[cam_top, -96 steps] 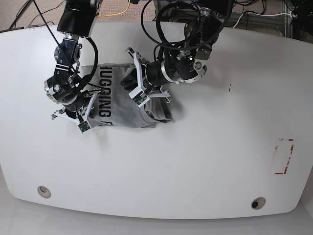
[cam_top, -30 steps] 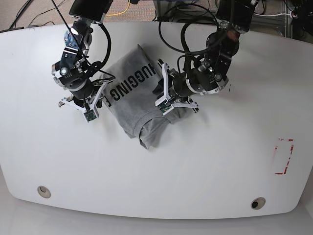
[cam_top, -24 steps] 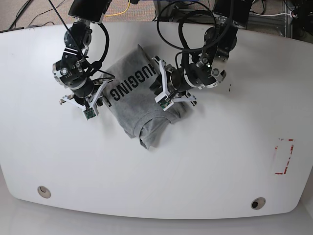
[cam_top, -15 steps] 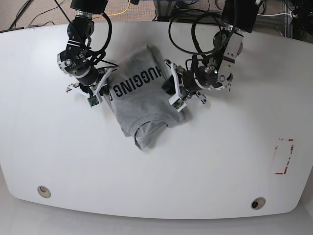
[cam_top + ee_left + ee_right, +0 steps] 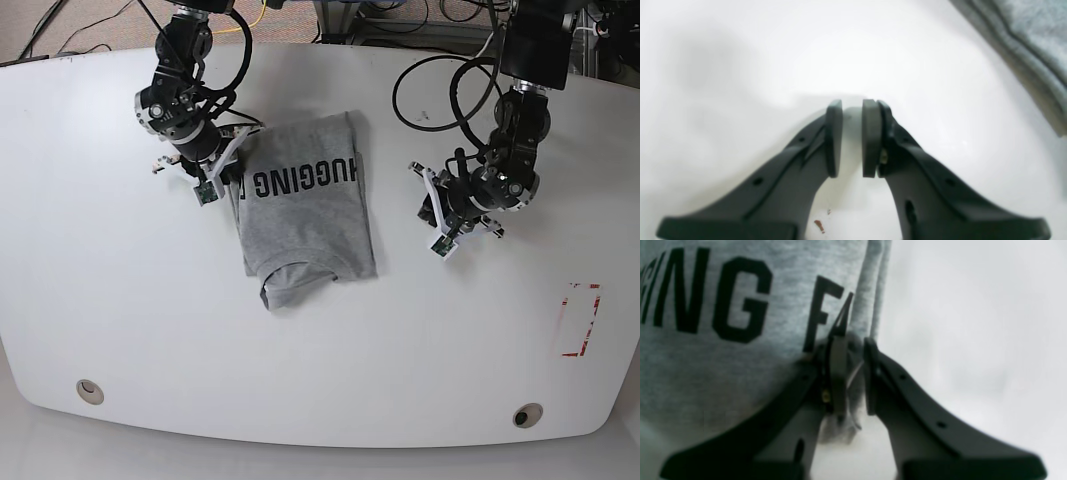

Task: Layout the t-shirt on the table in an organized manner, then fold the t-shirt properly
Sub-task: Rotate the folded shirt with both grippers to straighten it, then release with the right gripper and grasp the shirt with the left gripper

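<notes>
Grey t-shirt (image 5: 305, 205) lies folded on the white surface (image 5: 320, 350), black lettering up, bottom edge rumpled; right tool (image 5: 851, 373) pinches its edge beside the print; left tool (image 5: 852, 138) hangs empty, slightly parted, apart from the cloth.

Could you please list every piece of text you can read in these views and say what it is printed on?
"HUGGING": black capitals across the grey t-shirt, base view.
"NG F": the same print close up in the right wrist view; the letters after "F" are hidden.
No other text is visible.
</notes>
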